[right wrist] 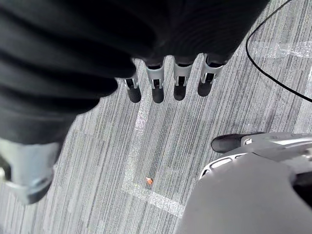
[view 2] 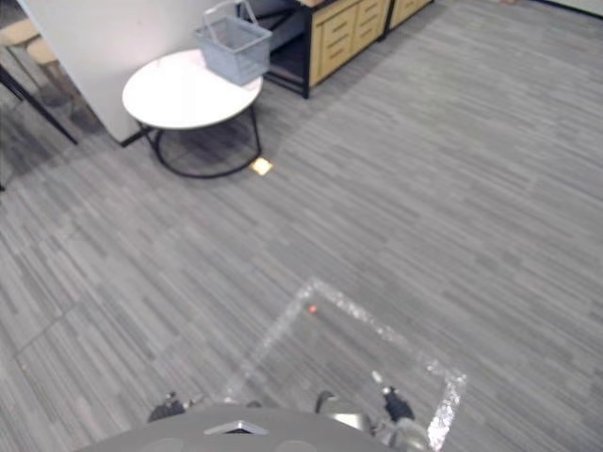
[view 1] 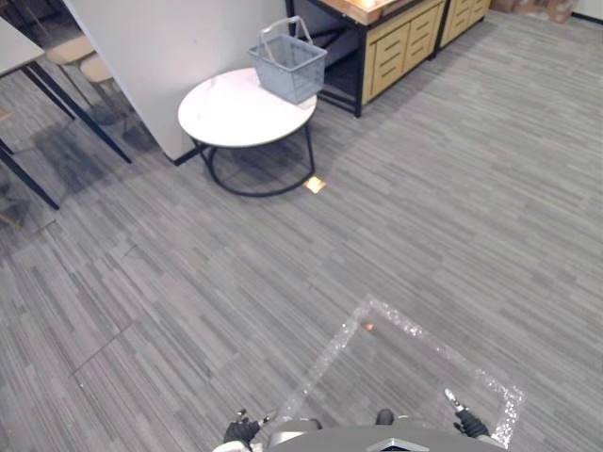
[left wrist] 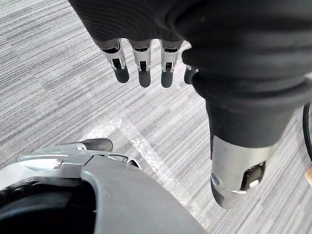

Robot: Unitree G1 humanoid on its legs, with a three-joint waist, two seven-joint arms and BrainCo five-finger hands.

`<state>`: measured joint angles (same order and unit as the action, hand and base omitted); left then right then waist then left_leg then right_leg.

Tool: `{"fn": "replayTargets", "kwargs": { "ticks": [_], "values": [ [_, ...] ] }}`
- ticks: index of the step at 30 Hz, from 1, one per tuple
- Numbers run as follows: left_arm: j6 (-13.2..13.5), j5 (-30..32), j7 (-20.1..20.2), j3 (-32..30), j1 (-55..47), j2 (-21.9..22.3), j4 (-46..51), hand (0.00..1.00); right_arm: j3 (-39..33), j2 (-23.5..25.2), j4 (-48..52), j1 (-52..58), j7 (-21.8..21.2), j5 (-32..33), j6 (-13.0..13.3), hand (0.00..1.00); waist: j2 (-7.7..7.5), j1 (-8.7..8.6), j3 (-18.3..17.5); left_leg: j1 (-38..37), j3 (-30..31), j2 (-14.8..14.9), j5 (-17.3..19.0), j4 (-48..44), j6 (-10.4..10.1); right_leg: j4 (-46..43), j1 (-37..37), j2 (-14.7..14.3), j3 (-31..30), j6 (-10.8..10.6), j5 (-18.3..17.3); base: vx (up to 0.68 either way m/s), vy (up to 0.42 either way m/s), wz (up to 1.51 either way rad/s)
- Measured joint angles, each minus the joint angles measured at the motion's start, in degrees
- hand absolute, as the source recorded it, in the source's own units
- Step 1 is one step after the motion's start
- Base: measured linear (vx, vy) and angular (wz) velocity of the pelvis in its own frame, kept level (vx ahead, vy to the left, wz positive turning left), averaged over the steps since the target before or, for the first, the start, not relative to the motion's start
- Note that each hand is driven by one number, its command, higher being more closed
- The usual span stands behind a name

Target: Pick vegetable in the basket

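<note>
**Q:** Inventory, left to right?
**A:** Left hand (left wrist: pixel 144 73): hangs over the floor (view 1: pixel 471 188), fingers straight and slack, holding nothing. Round white tabletop (view 1: pixel 231 108): well ahead and to the left. Grey wire basket (view 1: pixel 288 64): stands at the tabletop's far right edge. Wooden drawer cabinet (view 1: pixel 400 47): just beyond the basket, to the right. Taped square (view 1: pixel 415 328): on the floor near the robot, with a small orange speck (view 1: pixel 368 327) inside its far corner. Right hand (right wrist: pixel 157 85): fingers straight and slack, empty.

**Q:** Location of the vegetable?
**A:** Cannot be told. The basket's inside is too far off to read, and it is well apart from both hands.

**Q:** Step in hand?
**A:** Judged to be the approach. No reach or grasp has begun.

**Q:** Requirement for the next move?
**A:** Walk forward and left until the tabletop's near edge is close. Look into the basket to confirm its contents. Then lower one hand through its open top, fingers spread
</note>
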<state>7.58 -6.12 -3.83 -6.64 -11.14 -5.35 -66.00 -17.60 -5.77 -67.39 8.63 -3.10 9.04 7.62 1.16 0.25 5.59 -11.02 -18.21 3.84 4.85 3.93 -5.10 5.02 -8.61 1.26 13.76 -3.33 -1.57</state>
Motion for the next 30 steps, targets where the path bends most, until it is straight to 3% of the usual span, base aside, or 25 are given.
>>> {"fn": "replayTargets", "kwargs": {
  "ticks": [12,14,17,18,20,21,22,23,24,25,27,29,30],
  "values": [
    [0.0,0.0,-0.8,1.9,1.5,-0.7,0.0,0.00,-2.4,0.5,0.0,-0.7,1.0,0.0,-0.2,0.00,-0.14,-0.34,1.0,3.1,1.0,0.2,-0.2,-0.1,0.3,-0.3,2.8,-0.1,1.2,0.0,-0.1,-0.01,-0.022,0.03],
    [0.0,-0.1,-1.5,1.8,3.0,-1.0,0.0,0.00,-3.0,0.6,0.0,-3.4,1.2,-0.1,-0.2,0.00,0.14,-0.35,3.0,4.8,-0.2,1.0,-0.2,-1.1,0.3,-8.2,8.0,0.3,1.4,0.9,-3.3,-0.01,-0.028,-0.23],
    [0.1,-0.5,-2.4,1.1,5.0,-2.0,0.7,0.00,-3.9,1.8,0.0,-5.2,1.3,-0.1,-0.2,0.00,-1.67,-0.88,5.4,6.3,-0.2,1.3,0.2,-3.0,-0.3,-13.8,11.4,1.1,1.6,1.9,-6.6,-0.01,-0.080,-0.01],
    [0.2,-0.7,-2.6,-0.9,5.1,-2.3,1.5,0.00,-3.4,2.3,-0.1,-5.1,1.4,-0.2,-0.2,0.00,-2.88,-0.77,6.2,10.1,-0.3,2.6,3.5,-12.8,-1.8,-15.4,11.4,1.8,1.9,2.5,-9.3,0.02,-0.128,0.12],
    [0.7,-2.1,-2.5,-2.6,4.5,-2.1,2.9,0.00,-1.4,1.8,-0.5,-4.7,1.4,-0.3,-0.2,0.00,-3.00,-0.68,6.9,16.9,-0.3,6.0,5.5,-30.3,-1.3,-15.4,9.6,1.7,2.4,3.2,-10.4,0.06,-0.152,0.12],
    [0.8,-2.9,-2.5,-3.8,4.0,-1.4,3.6,0.00,0.7,0.6,-0.6,-4.6,1.4,-0.3,-0.2,0.00,-1.77,-0.45,7.8,22.2,0.4,9.7,3.6,-43.9,1.0,-15.2,7.2,0.6,2.8,3.9,-11.0,0.17,-0.092,0.08],
    [1.1,-4.3,-2.5,-4.6,3.4,-0.3,3.8,0.00,2.5,-0.7,-0.7,-4.3,1.3,-0.5,-0.2,0.00,-1.52,0.02,9.1,25.3,2.1,11.9,-0.2,-53.4,2.4,-15.2,4.2,0.0,2.9,4.4,-12.1,0.18,-0.019,0.07],
    [1.1,-4.6,-2.4,-4.7,3.2,-0.1,3.9,0.00,3.2,-1.0,-0.8,-4.2,1.4,-1.0,-0.2,0.00,-1.20,0.11,9.2,26.3,3.3,11.8,-0.7,-56.4,2.4,-15.3,3.0,0.0,2.9,4.6,-12.7,0.27,0.009,0.09],
    [1.1,-5.0,-2.0,-4.9,2.4,0.3,3.9,0.00,3.5,-1.5,-1.0,-4.6,1.5,-2.3,-0.5,0.00,-0.91,0.21,9.4,28.1,5.3,10.6,1.4,-58.8,1.7,-15.2,1.1,0.7,2.6,4.4,-13.7,0.27,0.032,0.04],
    [1.0,-5.0,-2.0,-5.0,2.2,0.5,3.7,0.00,3.5,-2.3,-1.1,-6.1,1.5,-2.5,-0.8,0.00,-1.28,0.41,9.3,30.6,6.2,8.8,3.7,-57.0,0.7,-15.0,0.6,1.6,2.1,4.3,-14.1,0.28,0.045,-0.06],
    [0.8,-4.9,-2.0,-5.0,2.2,0.6,2.7,0.00,3.5,-2.7,-1.2,-8.6,1.5,-2.4,-0.9,0.00,-1.26,1.66,9.5,33.5,6.2,6.8,4.6,-48.6,0.1,-14.2,0.2,3.1,1.0,3.8,-14.2,0.30,0.091,-0.36],
    [0.6,-4.8,-2.0,-4.9,1.7,0.7,2.2,0.00,4.6,-2.9,-1.0,-11.1,1.6,-2.4,-0.8,0.00,-1.38,1.93,9.6,34.7,6.3,5.3,2.5,-33.9,-0.3,-11.9,-1.8,4.0,0.4,1.9,-14.0,0.38,0.129,-0.32],
    [0.6,-4.6,-2.0,-4.7,1.4,0.7,2.2,0.00,4.9,-2.8,-1.0,-12.0,1.6,-2.4,-0.5,0.00,-1.33,2.09,9.6,34.4,6.4,4.9,-0.6,-24.0,-1.2,-10.2,-3.2,4.2,0.0,0.4,-13.9,0.47,0.206,-0.24]
  ]
}}
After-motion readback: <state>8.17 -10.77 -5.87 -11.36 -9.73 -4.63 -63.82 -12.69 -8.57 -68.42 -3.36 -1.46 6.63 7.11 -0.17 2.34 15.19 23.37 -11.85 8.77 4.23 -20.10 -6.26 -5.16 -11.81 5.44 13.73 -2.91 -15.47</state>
